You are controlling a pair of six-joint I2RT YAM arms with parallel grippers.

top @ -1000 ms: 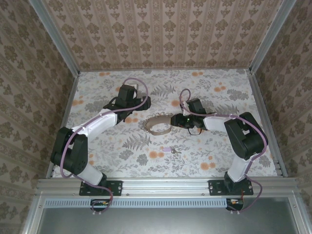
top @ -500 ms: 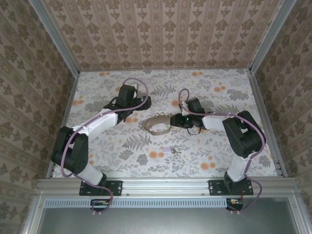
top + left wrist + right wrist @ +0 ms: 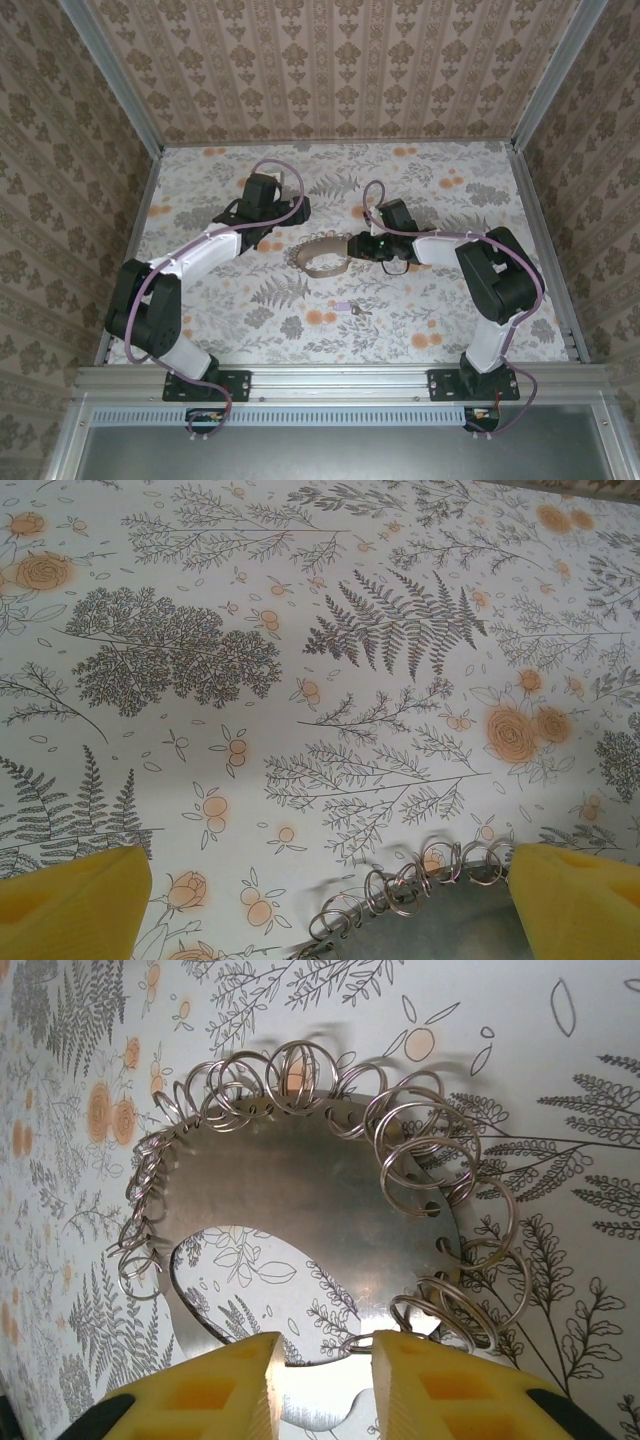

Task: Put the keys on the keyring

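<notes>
The keyring is a flat grey metal ring plate with several small split rings along its rim, lying mid-table. My right gripper is at its right edge. In the right wrist view its yellow fingers straddle the plate's near edge with a narrow gap, and one split ring touches the right pad. My left gripper stands wide open just behind the keyring, whose rim shows between its fingertips. The tiny lilac-headed key lies alone on the table nearer the bases.
The table carries a floral print, and patterned walls close it in on three sides. A metal rail runs along the near edge with both arm bases on it.
The right gripper's jaws have narrowed and it has edged left against the keyring. The left arm has not moved.
</notes>
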